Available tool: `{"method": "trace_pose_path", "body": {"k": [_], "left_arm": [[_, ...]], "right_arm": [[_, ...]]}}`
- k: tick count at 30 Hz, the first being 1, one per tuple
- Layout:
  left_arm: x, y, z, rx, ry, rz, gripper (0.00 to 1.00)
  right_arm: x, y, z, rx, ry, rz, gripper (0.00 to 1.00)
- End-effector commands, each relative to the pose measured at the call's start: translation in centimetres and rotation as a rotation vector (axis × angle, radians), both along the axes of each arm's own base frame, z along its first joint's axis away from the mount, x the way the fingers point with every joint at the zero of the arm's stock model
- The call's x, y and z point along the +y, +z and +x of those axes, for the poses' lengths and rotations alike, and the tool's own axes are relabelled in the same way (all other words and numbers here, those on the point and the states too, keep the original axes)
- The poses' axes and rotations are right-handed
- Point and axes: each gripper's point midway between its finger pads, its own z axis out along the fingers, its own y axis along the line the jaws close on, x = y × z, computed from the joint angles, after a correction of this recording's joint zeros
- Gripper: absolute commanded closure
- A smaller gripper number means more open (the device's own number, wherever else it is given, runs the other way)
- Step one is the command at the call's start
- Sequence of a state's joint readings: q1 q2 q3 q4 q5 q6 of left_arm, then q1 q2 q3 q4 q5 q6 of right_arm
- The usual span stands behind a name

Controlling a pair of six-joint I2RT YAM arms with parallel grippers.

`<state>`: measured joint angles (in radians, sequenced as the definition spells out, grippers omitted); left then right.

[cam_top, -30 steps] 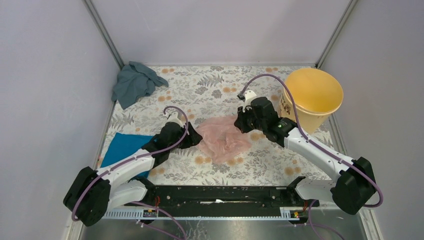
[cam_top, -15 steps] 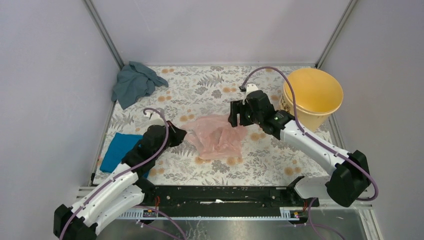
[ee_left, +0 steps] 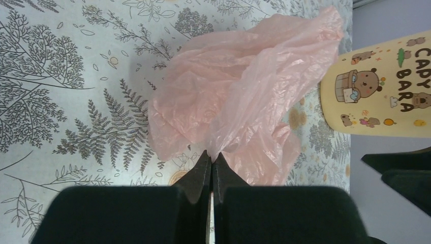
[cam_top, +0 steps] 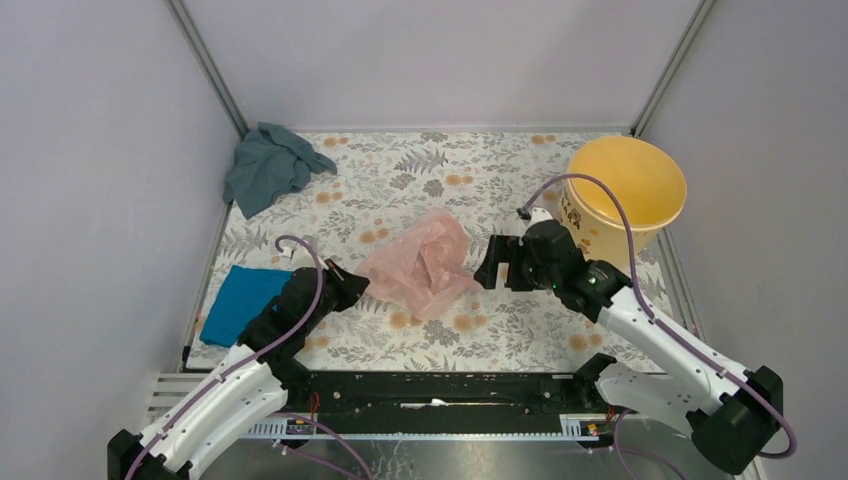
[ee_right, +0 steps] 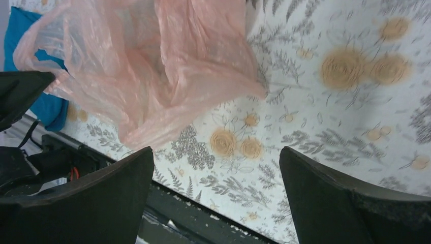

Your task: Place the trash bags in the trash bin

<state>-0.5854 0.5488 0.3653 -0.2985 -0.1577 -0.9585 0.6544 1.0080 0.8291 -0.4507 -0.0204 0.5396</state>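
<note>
The pale-pink trash bag (cam_top: 420,265) lies crumpled on the flowered table, partly lifted at its left edge. My left gripper (cam_top: 360,283) is shut on that edge; in the left wrist view the film bunches at its closed tips (ee_left: 212,156) and the trash bag (ee_left: 244,86) billows beyond them. My right gripper (cam_top: 490,268) stands open just right of the bag, with nothing between its fingers (ee_right: 117,178); the trash bag (ee_right: 147,66) shows ahead of them. The yellow-orange trash bin (cam_top: 627,195) stands at the back right, its cream printed side (ee_left: 386,91) seen from the left wrist.
A grey-blue cloth (cam_top: 270,165) lies bunched in the back left corner. A bright blue cloth (cam_top: 240,300) lies flat at the left, near my left arm. A black rail (cam_top: 440,390) runs along the table's near edge. Grey walls close in on both sides.
My left gripper shut on the bag's left edge and moved up and a little left, pulling the film. My right gripper let go, opened wide and moved right and nearer, away from the bag.
</note>
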Motion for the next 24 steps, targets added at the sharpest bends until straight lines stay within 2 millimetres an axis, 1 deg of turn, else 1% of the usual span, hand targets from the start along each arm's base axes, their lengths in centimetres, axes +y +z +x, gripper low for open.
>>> {"method": "trace_pose_path", "body": {"k": [1, 3, 6, 7, 8, 9, 11, 14, 16, 18, 21, 22, 24], "left_arm": [[-0.6, 1.1, 0.1, -0.023, -0.005, -0.065, 1.00], [-0.7, 1.2, -0.1, -0.025, -0.015, -0.075, 1.00], [-0.8, 1.2, -0.3, -0.028, -0.024, -0.086, 1.00], [-0.9, 1.1, -0.4, -0.028, -0.028, -0.088, 1.00], [-0.9, 1.2, -0.4, -0.028, -0.032, -0.089, 1.00], [-1.0, 1.2, -0.5, -0.027, -0.038, -0.088, 1.00], [-1.2, 1.5, -0.6, -0.032, -0.061, -0.079, 1.00], [-1.4, 1.8, -0.7, -0.037, -0.087, -0.061, 1.00], [-1.4, 2.0, -0.8, -0.038, -0.101, -0.044, 1.00], [-1.4, 2.2, -0.8, -0.039, -0.107, -0.030, 1.00], [-1.3, 2.6, -1.0, -0.046, -0.117, -0.025, 1.00], [-1.3, 2.7, -1.1, -0.048, -0.119, -0.025, 1.00], [-1.1, 2.6, -1.3, -0.041, -0.120, -0.016, 1.00]], "right_arm": [[1.0, -1.9, -1.9, 0.123, -0.070, 0.146, 0.00], [1.9, -2.8, -1.7, 0.186, -0.147, 0.226, 0.00], [3.4, -2.7, -0.3, 0.231, -0.242, 0.312, 0.00], [3.7, -2.5, 0.3, 0.238, -0.296, 0.326, 0.00], [3.4, -2.7, 1.0, 0.223, -0.358, 0.304, 0.00], [3.1, -3.1, 1.4, 0.242, -0.446, 0.297, 0.00], [2.6, -4.4, 1.9, 0.284, -0.560, 0.273, 0.00], [3.0, -6.6, 1.8, 0.378, -0.668, 0.270, 0.01], [3.7, -7.7, 2.1, 0.399, -0.720, 0.296, 0.06], [4.6, -8.3, 3.1, 0.381, -0.728, 0.311, 0.11], [4.7, -10.0, 4.5, 0.358, -0.777, 0.244, 0.13], [4.8, -10.7, 4.8, 0.358, -0.792, 0.220, 0.15], [5.2, -11.9, 5.7, 0.349, -0.793, 0.192, 0.29]]}}
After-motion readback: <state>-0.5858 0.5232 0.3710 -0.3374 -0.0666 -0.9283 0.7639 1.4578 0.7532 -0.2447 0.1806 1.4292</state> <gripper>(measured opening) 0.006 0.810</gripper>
